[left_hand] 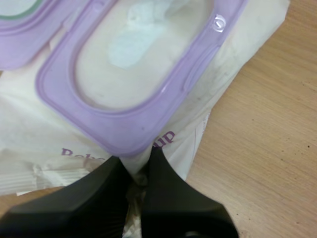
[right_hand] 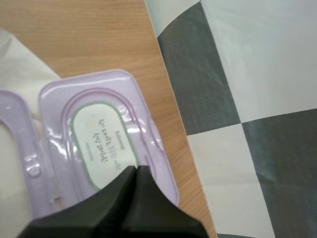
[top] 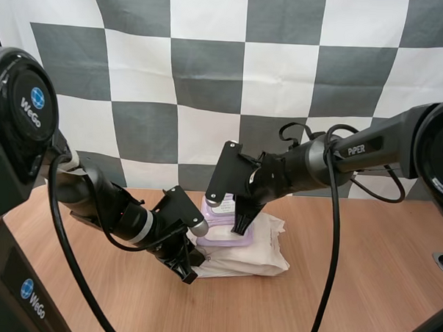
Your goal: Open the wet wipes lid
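My left fingers (left_hand: 147, 167) are clenched on the near edge of the wet wipes pack (left_hand: 34, 129), with crinkled wrapper caught in the narrow gap between the tips. Just beyond those tips lies the purple frame (left_hand: 124, 135) of the opening, and past it a white wipe (left_hand: 136, 39) shows inside. The bare counter (left_hand: 267, 148) runs off to one side of the fingers.

My right fingers (right_hand: 134, 171) are pressed together into one dark wedge, grasping nothing. Their tip hangs over the lid (right_hand: 99, 144) near its outer rim. The lid is already swung open, its labelled inner face turned up, hinged back from the frame and lying beyond the pack's far edge.

From above, the pack (top: 256, 252) sits mid-counter between the two arms: the left fingers (top: 187, 271) are at its near-left corner, and the right fingers (top: 241, 226) point down onto the frame just beside the lid (top: 221, 208).
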Available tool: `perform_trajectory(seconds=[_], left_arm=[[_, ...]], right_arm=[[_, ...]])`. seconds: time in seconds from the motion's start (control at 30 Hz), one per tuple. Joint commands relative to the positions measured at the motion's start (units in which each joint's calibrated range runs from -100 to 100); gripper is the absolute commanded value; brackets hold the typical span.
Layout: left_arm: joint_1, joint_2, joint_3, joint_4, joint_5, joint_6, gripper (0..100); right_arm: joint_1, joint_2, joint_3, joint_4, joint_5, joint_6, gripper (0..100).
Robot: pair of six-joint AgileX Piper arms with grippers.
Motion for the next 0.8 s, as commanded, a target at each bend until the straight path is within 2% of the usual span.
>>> perform_trajectory(seconds=[0.0,0.77], left_arm=[[0.01,0.0,0.0,-0.1,0.2,-0.9,0],[0.01,0.0,0.0,0.0,0.2,-1.1,0]], right_arm=[[0.0,0.5,0.0,0.2,-0.3,0.0,0],[-0.1,4.4,0.0,0.9,-1.8,1.9,0]])
